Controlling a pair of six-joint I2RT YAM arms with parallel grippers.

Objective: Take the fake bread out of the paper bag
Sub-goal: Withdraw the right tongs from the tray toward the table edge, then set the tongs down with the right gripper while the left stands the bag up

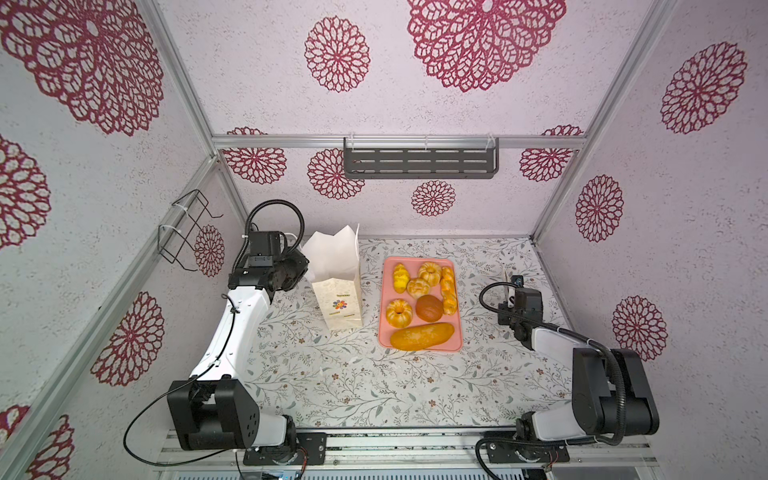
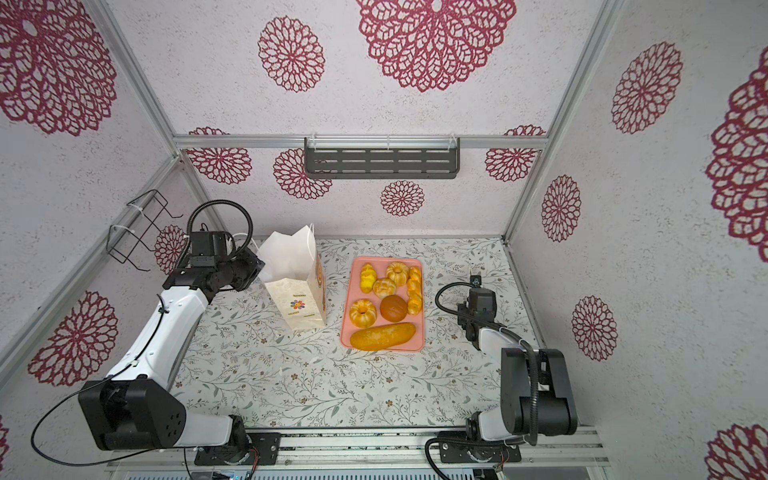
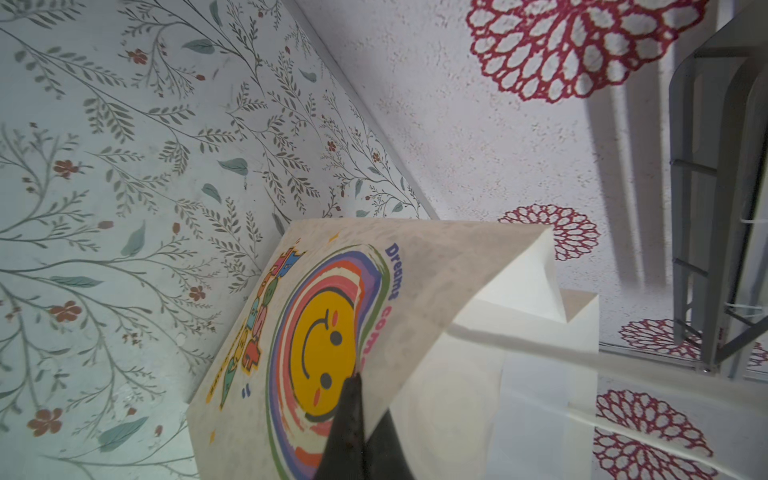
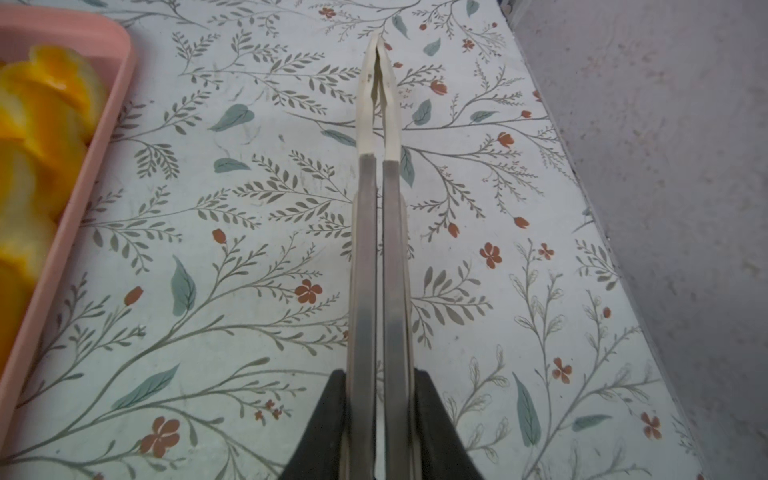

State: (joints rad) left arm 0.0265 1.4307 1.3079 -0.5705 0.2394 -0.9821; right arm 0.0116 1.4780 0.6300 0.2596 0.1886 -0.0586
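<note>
There's the left gripper, clamped on the top edge of the paper bag, which stands upright with its mouth open on the floral table, just left of the pink tray. All seven pieces of fake bread lie on that tray: the long loaf at the near end, the dark bun mid-tray, then rings, croissant and braided stick beyond. Over on the other side, the right gripper squeezes a pair of tongs, tips together, above bare table right of the tray
</note>
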